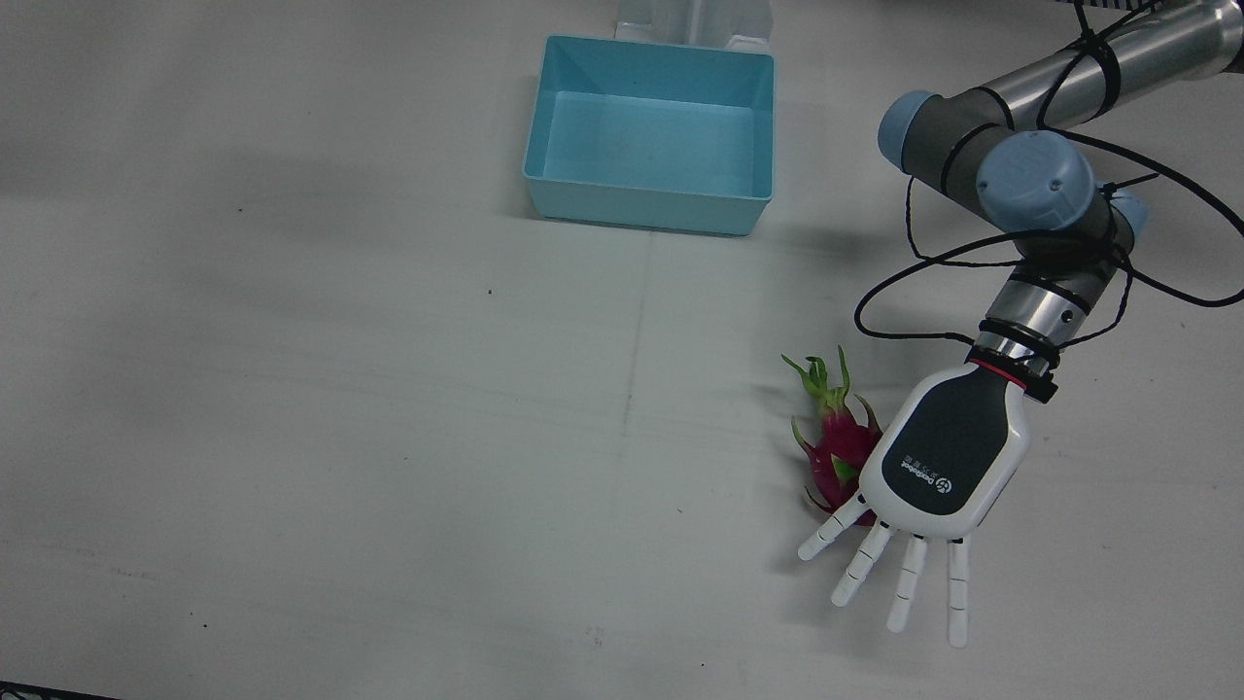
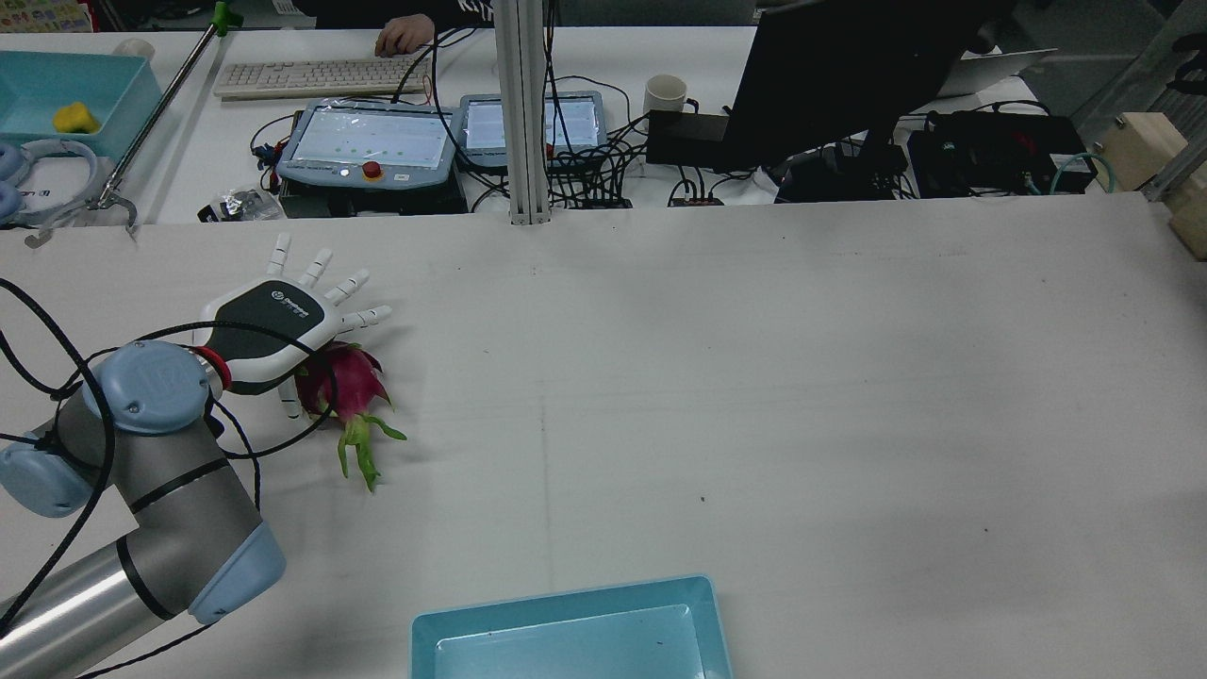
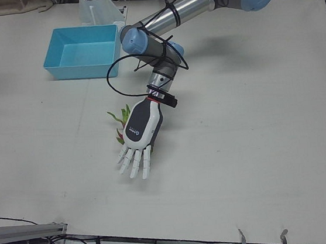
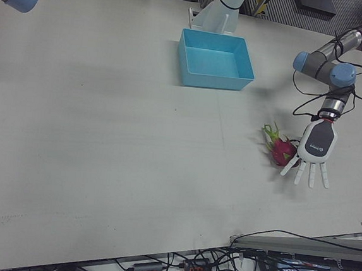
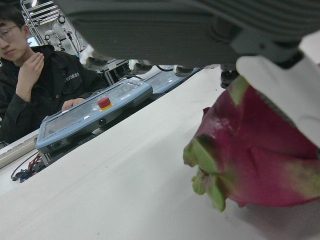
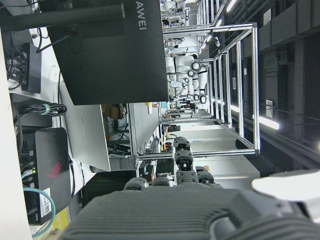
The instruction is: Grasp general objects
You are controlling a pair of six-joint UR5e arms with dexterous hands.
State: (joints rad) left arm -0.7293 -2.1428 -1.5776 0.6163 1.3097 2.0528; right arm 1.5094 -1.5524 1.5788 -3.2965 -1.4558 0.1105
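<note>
Dragon fruit (image 1: 842, 445) lies on the white table (image 1: 389, 437), partly under the left hand (image 1: 941, 457), whose palm hovers over its red body with fingers (image 1: 906, 583) spread straight, released and grasping nothing. The blue bin (image 1: 651, 131) sits well apart toward the pedestals. The right hand's palm edge (image 6: 200, 210) shows only in its own camera; it is open and empty, but how high it is cannot be told.

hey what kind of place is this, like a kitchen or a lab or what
Most likely a robotics lab, not a kitchen. A robot arm with a many-fingered left hand works over a white table, and control pendants with a red stop button, a keyboard and a monitor sit behind.
</note>
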